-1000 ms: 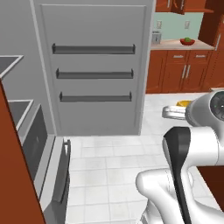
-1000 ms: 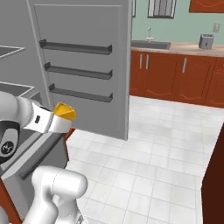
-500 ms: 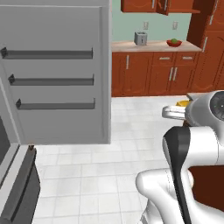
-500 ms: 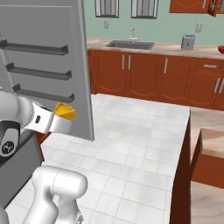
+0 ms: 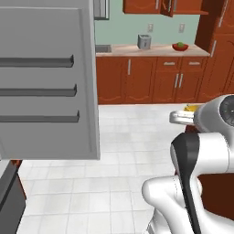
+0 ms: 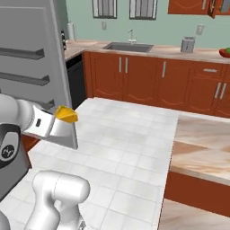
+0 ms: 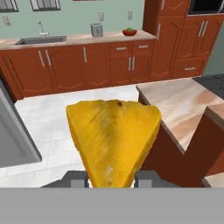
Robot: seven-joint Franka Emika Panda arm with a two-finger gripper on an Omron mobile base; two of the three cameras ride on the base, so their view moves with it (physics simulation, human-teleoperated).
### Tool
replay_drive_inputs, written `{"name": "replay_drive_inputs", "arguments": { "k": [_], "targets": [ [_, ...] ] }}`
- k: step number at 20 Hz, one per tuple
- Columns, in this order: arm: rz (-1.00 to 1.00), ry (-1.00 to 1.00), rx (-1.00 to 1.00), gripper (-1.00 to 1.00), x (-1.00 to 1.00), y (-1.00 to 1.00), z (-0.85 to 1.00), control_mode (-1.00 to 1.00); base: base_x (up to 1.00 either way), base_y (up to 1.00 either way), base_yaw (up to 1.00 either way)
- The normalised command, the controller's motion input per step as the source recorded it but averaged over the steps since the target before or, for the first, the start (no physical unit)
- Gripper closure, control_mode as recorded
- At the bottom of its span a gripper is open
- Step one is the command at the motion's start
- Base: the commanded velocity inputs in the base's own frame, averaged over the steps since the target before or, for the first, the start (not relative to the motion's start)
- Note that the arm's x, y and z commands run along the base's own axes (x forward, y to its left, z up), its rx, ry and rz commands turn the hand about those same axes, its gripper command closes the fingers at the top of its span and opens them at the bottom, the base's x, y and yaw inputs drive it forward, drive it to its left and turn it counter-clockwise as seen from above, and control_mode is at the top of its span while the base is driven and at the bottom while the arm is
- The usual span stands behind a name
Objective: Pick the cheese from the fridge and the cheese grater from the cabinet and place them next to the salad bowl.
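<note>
Now turned from the fridge (image 5: 50, 82) toward the far counter (image 5: 151, 48), pincer (image 7: 109, 177) clamped on the cheese (image 7: 113, 138), salad bowl (image 5: 180, 46) ahead

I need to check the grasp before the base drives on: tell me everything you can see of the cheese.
The cheese is a yellow-orange wedge with a mottled, slightly darker surface and a small dark speck near its upper edge. In the hand view its broad edge points away from the hand and its narrow end sits down between the two dark fingertips, which press it from both sides. It is held in the air above the white tiled floor, touching nothing else. In the right base view it juts from the gripper.
</note>
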Motion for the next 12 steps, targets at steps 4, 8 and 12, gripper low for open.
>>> {"name": "replay_drive_inputs", "arguments": {
  "k": [4, 8, 12],
  "targets": [
    [0.00, 0.00, 0.00, 1.00, 0.00, 0.00, 0.00, 1.00, 0.35, -0.66, -0.02],
    [0.00, 0.00, 0.00, 1.00, 0.00, 0.00, 0.00, 1.00, 0.39, -0.38, -0.12],
    [0.00, 0.00, 0.00, 1.00, 0.00, 0.00, 0.00, 1.00, 0.27, 0.00, 0.00]
  ]
}}
